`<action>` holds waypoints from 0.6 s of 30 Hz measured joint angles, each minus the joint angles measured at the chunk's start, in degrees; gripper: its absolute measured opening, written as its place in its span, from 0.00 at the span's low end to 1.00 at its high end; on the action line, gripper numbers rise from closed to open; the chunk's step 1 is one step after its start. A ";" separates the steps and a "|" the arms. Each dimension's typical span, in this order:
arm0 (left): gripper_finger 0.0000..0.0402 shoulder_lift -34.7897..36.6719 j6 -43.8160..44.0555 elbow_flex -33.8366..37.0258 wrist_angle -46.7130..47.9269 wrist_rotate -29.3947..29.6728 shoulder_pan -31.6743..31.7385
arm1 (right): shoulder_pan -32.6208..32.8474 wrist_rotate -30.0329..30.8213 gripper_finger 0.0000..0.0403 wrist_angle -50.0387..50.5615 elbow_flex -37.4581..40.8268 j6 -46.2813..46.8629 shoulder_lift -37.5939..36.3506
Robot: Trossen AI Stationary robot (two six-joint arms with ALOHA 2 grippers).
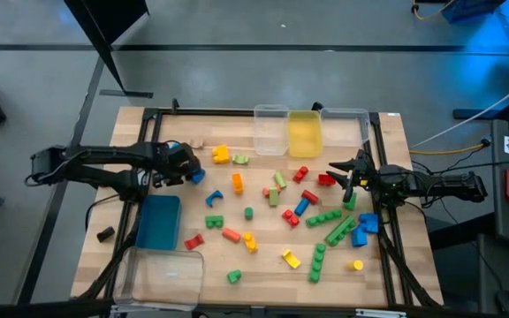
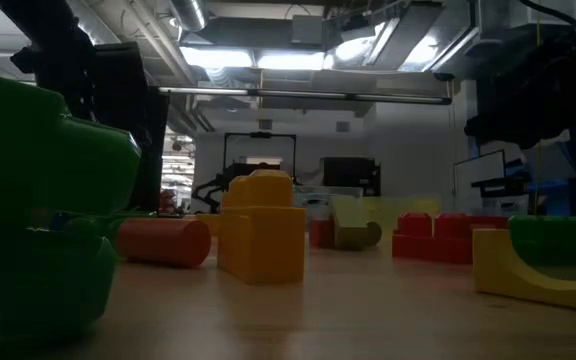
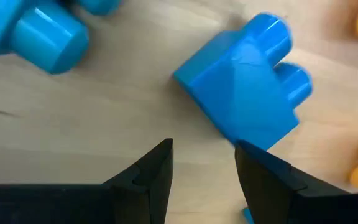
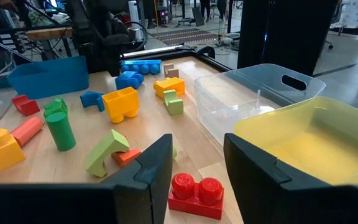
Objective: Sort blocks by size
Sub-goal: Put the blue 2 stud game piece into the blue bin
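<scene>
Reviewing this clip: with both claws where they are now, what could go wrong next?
The left claw is open beside the blue block, off to one edge; closing now might pinch a corner and flick it away. The right claw, open above the red block, sits near the yellow bin and could bump its wall.

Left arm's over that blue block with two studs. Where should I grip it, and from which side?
Grip the blue block across its flat slanted sides, below the two studs, coming straight down from above. The left gripper is open and just short of it; the block lies turned to the fingers, so probably rotate the wrist first.
</scene>
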State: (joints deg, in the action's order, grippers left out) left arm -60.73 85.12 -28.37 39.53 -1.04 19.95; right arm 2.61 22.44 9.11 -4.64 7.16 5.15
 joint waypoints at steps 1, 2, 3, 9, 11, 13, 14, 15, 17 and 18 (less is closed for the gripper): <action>0.39 0.00 0.00 -0.01 -0.67 0.00 0.27 | -0.01 0.00 0.36 0.02 0.01 0.01 0.00; 0.39 0.00 -0.03 -0.01 -1.17 0.00 0.49 | -0.01 0.00 0.36 0.00 0.02 0.00 0.00; 0.39 0.00 -0.12 0.01 -1.66 0.00 0.71 | -0.02 0.00 0.36 0.01 0.00 0.00 -0.01; 0.39 0.00 -0.48 -0.01 -3.10 0.25 2.42 | -0.01 -0.01 0.36 0.02 0.01 -0.01 0.00; 0.39 0.00 -0.53 -0.01 -2.86 0.59 3.14 | -0.02 0.00 0.36 0.02 0.01 -0.01 0.00; 0.39 0.00 -1.06 -0.01 -2.78 1.26 3.78 | 0.00 0.00 0.36 0.02 0.00 -0.01 -0.01; 0.39 0.00 -1.21 -0.01 -2.80 1.57 4.03 | -0.01 0.00 0.36 0.02 0.00 0.00 0.00; 0.39 -0.01 -1.25 -0.01 -2.78 1.70 4.33 | 0.00 0.00 0.36 0.02 0.00 -0.01 0.00; 0.39 -0.02 -1.25 -0.01 -2.78 1.70 4.78 | 0.00 0.00 0.36 0.02 0.00 -0.01 0.00; 0.39 -0.02 -1.25 -0.01 -2.78 1.70 4.93 | 0.00 0.00 0.36 0.02 0.00 -0.01 0.00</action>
State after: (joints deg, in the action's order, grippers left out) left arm -60.75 83.88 -28.38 36.75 0.67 24.88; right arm 2.61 22.44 9.13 -4.64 7.16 5.15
